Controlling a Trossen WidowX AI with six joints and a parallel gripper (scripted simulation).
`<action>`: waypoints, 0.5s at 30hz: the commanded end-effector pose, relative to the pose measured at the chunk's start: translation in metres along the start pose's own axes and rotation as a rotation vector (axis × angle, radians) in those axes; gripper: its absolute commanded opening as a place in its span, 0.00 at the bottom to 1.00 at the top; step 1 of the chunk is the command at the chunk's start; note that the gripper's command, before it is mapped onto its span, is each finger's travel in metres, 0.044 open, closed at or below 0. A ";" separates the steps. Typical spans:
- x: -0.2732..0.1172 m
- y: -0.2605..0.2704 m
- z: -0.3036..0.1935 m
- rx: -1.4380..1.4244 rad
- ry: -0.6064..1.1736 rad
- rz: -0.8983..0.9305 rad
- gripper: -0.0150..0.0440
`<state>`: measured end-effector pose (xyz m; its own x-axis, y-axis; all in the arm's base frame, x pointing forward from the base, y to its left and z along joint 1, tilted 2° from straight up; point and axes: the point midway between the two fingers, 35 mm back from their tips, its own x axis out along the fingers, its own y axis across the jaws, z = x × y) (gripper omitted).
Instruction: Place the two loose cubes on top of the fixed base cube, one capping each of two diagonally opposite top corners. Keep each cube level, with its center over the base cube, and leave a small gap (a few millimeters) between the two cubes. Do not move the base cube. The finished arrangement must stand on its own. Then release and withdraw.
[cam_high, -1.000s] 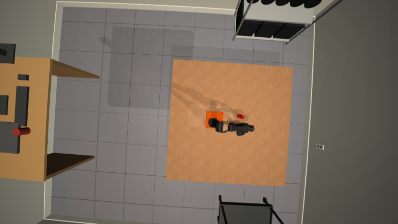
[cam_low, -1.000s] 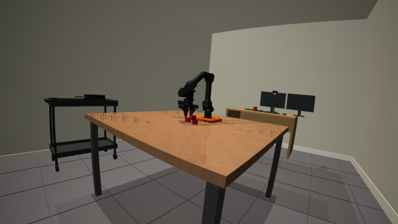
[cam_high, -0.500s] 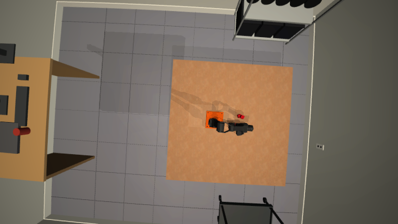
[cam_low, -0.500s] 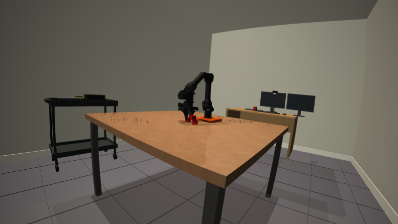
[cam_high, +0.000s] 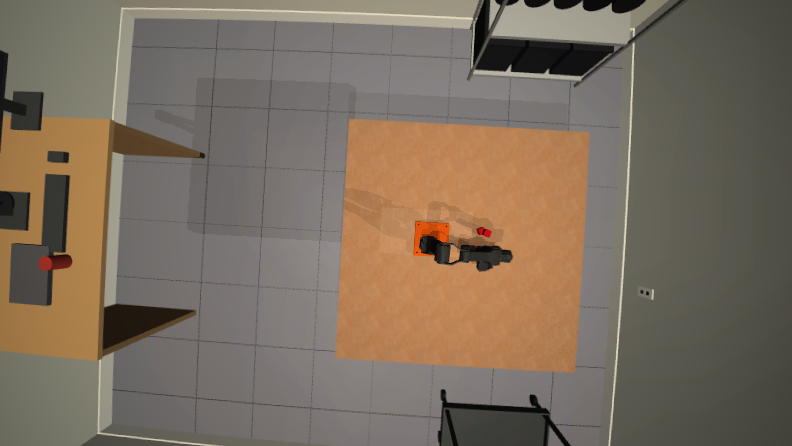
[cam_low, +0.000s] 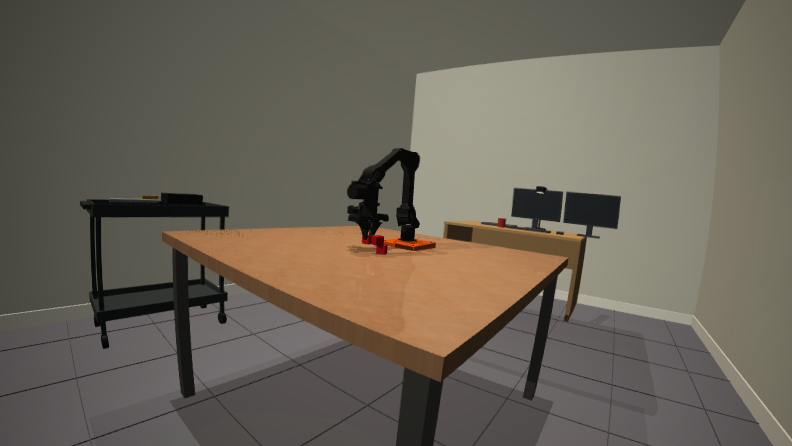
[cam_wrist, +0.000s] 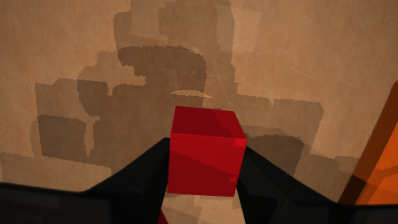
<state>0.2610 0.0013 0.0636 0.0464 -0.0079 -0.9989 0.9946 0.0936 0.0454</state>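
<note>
A square wooden desk (cam_high: 399, 321) (cam_low: 332, 288) carried a black robot arm (cam_high: 481, 254) (cam_low: 408, 188). Its claw (cam_low: 366, 237) (cam_wrist: 203, 148) was closed around one loose cube (cam_high: 476, 247) (cam_low: 365, 240) (cam_wrist: 206, 165), red, at or near the desk's surface; whether it had lifted was unclear. Nearby, another red cube (cam_high: 487, 233) (cam_low: 377, 239) appeared to cap a corner of the base cube (cam_high: 480, 230) (cam_low: 381, 249). The job seemed about half done: the gripped cube still needed placing on the opposite corner, level and slightly gapped, then release and withdrawal.

Black cart (cam_high: 494, 408) (cam_low: 160, 210) beside the table (cam_high: 460, 332) (cam_low: 354, 288).
</note>
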 end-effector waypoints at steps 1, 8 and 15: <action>-0.015 0.003 0.000 0.003 0.002 0.012 0.43; -0.037 0.003 0.000 0.003 0.002 0.012 0.43; -0.059 0.002 0.000 0.003 0.002 0.012 0.43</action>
<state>0.2604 0.0016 0.1105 0.0475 -0.0078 -0.9988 0.9944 0.0944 0.0465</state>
